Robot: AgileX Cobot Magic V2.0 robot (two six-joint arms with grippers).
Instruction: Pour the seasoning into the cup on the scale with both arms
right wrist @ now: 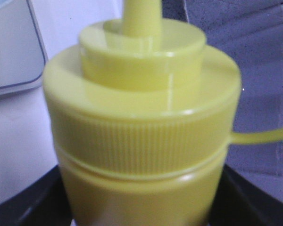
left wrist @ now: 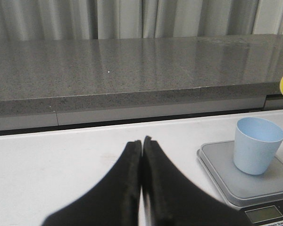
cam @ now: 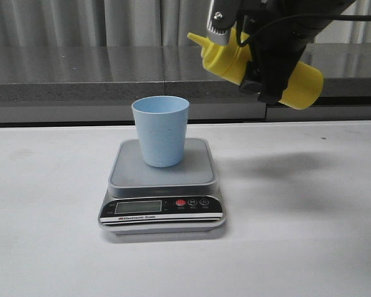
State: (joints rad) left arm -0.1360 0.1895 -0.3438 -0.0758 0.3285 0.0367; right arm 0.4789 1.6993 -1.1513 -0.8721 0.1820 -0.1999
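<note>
You are viewing one cup (cam: 161,130), standing on one scale (cam: 162,185), and one seasoning bottle (cam: 260,67). The right gripper (cam: 264,62) is clamping the bottle, tilted, nozzle up beside the cup; its body is partly hiding behind the arm. The left gripper (left wrist: 142,146), fingers pressed together, is sitting over open tabletop (cam: 309,235).

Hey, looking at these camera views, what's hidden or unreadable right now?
- Scale display, front view: digits too small and faint to read.
- Seasoning bottle middle, front view: covered by the right gripper.
- Nozzle tip, right wrist view: cut off by the frame edge.
- Cup contents: interior bottom not visible in either view.
</note>
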